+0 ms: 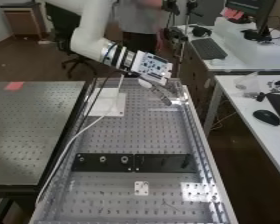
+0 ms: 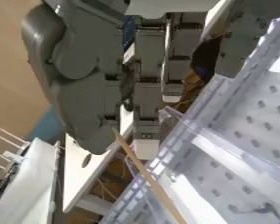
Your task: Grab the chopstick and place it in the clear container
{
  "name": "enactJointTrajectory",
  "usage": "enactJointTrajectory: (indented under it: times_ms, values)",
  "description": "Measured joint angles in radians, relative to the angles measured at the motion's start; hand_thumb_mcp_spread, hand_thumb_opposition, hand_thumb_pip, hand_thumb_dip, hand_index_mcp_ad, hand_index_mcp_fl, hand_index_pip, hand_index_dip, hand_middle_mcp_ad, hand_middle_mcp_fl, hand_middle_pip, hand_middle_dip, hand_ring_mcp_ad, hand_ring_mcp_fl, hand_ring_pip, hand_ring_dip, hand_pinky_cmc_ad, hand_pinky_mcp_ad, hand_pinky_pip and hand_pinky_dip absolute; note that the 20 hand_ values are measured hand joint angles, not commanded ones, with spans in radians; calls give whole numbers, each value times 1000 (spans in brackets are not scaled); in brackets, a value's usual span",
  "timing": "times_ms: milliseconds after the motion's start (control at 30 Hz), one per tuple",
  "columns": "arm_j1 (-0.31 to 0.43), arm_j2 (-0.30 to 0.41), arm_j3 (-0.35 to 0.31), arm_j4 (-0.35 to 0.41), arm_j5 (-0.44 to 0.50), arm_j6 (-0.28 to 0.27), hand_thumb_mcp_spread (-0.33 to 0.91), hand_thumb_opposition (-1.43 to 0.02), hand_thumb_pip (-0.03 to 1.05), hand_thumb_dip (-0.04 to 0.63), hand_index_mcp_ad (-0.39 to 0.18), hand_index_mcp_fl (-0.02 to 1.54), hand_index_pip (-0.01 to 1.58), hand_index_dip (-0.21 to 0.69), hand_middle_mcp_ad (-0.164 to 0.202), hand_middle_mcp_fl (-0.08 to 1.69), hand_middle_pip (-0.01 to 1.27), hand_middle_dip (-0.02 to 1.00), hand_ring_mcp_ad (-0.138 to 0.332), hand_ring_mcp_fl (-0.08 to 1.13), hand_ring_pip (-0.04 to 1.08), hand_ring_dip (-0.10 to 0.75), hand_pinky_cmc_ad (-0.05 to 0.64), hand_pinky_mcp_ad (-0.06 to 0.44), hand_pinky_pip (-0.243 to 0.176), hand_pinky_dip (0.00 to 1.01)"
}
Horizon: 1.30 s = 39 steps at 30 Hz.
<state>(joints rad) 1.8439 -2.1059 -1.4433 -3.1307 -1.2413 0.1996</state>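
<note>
Robot hand, dark grey with a thick thumb [image 1: 161, 95]: over the perforated silver metal bench [image 1: 111, 195], toward one o'clock from its centre in the high view; fingers straight, thumb set apart from them. Chopstick, one, slim, tan wood [image 2: 149, 179]: slanting across the clear plastic container [image 2: 210, 135] in the wrist view, tapered end beside the thumb; whether it touches the thumb cannot be told. Block, white, on a square base: bench, eleven o'clock. Bars, black, two, end to end [image 1: 162, 163]: bench centre. Plate, small, white, holed [image 1: 142, 188]: bench, six o'clock.
</note>
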Motion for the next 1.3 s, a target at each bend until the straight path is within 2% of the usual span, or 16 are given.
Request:
enactJointTrajectory:
  times_ms: [167,267,433,500,667,700,767,833,933,1067,1100,1233,1267,1300]
  values:
    - [3,3,42,6,-21,-42,545,-866,552,295,-218,1049,119,307,-21,1127,127,656,24,363,94,466,360,340,0,176]
    - [3,8,56,13,-36,-69,513,-866,552,295,-222,1018,101,307,-17,1093,126,653,23,335,91,463,361,337,-26,176]
    - [0,13,75,13,-27,-90,511,-864,557,295,-222,951,68,307,-17,1005,120,656,23,278,93,464,380,339,-26,180]
    - [-5,22,74,18,-27,-102,503,-867,555,295,-222,930,68,307,-21,977,106,653,26,276,91,464,379,337,-44,190]
    - [-23,79,31,62,0,-114,489,-848,506,291,-218,801,49,307,-17,780,89,656,23,239,93,461,393,337,-61,213]
    - [-30,104,13,77,4,-124,456,-836,496,290,-222,763,42,312,-21,778,87,656,23,229,89,461,412,340,-61,227]
    - [-38,137,-10,92,12,-144,412,-805,450,288,-222,717,37,312,-2,686,87,656,37,218,87,457,412,340,-61,243]
    - [-48,172,-29,105,24,-170,367,-771,403,250,-220,684,38,318,10,555,75,642,51,171,96,452,436,339,-61,260]
    - [-62,231,-66,124,41,-220,349,-757,386,216,-220,648,26,354,21,478,72,583,72,145,94,442,461,342,-59,290]
    - [-91,315,-121,141,64,-320,316,-726,365,180,-216,588,26,405,24,379,75,485,84,122,96,375,496,374,-59,337]
    - [-94,325,-127,141,67,-333,319,-731,358,164,-216,569,23,412,24,379,75,456,84,115,89,353,492,377,-49,339]
    - [-119,410,-166,139,74,-479,304,-710,347,150,-216,506,21,424,24,293,79,424,89,63,96,321,510,396,-31,339]
    - [-123,430,-174,137,70,-535,305,-696,347,143,-215,471,21,424,28,295,84,407,93,63,93,309,510,396,-28,333]
    - [-126,446,-181,135,65,-588,279,-698,347,126,-215,456,21,429,30,291,87,386,98,63,96,293,510,396,-7,326]
